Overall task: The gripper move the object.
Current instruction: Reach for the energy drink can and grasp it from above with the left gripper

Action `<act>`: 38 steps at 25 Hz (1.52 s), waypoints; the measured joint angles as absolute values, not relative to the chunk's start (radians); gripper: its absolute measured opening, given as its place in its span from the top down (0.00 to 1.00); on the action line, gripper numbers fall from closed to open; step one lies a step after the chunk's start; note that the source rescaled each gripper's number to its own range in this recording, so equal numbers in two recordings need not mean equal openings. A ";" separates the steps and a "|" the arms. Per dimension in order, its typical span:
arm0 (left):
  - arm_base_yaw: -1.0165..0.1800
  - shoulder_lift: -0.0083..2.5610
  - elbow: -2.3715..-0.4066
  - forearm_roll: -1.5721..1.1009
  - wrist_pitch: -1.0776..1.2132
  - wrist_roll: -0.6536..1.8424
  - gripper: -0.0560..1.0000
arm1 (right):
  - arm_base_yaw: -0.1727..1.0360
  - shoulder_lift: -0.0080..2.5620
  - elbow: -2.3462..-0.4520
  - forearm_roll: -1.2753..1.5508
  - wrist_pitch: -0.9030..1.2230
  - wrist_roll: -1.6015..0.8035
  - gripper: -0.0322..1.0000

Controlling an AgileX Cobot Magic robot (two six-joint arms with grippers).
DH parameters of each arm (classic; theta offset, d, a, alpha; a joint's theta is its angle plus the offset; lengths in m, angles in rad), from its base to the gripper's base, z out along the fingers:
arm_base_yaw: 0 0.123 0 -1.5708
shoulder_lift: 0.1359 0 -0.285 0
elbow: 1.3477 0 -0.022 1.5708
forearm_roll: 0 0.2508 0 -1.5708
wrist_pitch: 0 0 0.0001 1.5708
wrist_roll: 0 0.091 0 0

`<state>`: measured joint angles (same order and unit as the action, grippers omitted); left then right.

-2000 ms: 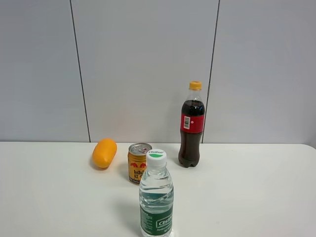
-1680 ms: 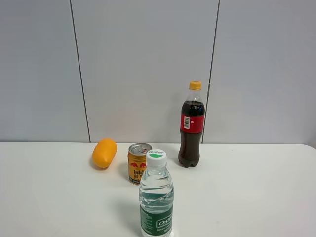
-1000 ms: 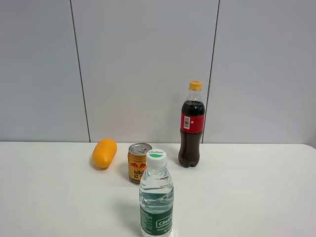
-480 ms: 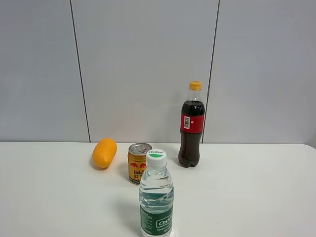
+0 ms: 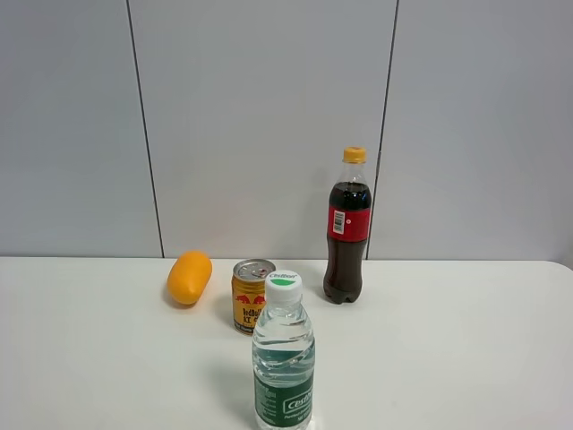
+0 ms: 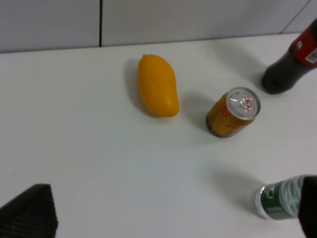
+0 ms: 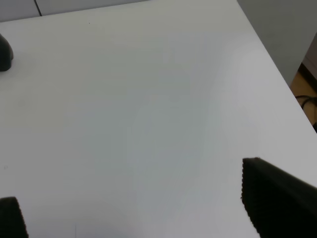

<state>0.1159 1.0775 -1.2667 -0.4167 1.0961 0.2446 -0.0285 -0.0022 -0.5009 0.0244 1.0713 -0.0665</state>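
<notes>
Can (image 6: 233,112) upright, well ahead of wide-spread left claw (image 6: 168,218), untouched.

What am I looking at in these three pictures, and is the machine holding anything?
It is a two-armed robot at a white table. One picture is from a camera mounted high, facing the table; the other two come from cameras on each arm's wrist. On the table stand a gold drink can, a cola bottle and a water bottle; an orange-yellow fruit lies beside the can. Each wrist view shows its arm's black claw: the left end effector and the right end effector. Both are open and hold nothing.
</notes>
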 joint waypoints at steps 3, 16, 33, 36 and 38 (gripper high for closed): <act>0.091 1.143 -1.267 -0.415 1.059 0.250 0.00 | -0.029 -0.002 -0.501 0.024 1.071 -0.066 0.00; -0.127 1.464 -1.269 -0.417 0.771 0.178 0.00 | -0.029 -0.002 -0.501 0.024 1.071 -0.066 0.00; -0.231 1.823 -1.535 -0.391 0.767 0.141 0.00 | -0.029 -0.002 -0.501 0.024 1.071 -0.066 0.00; -0.239 1.838 -1.535 -0.388 0.799 0.141 0.00 | -0.029 -0.002 -0.501 0.024 1.071 -0.066 0.00; -0.258 1.837 -1.535 -0.387 0.818 0.141 0.00 | -0.029 -0.002 -0.501 0.024 1.071 -0.066 0.00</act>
<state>-0.2584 1.8374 -1.5345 -0.3874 0.8180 0.1406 -0.0285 -0.0022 -0.5009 0.0244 1.0713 -0.0665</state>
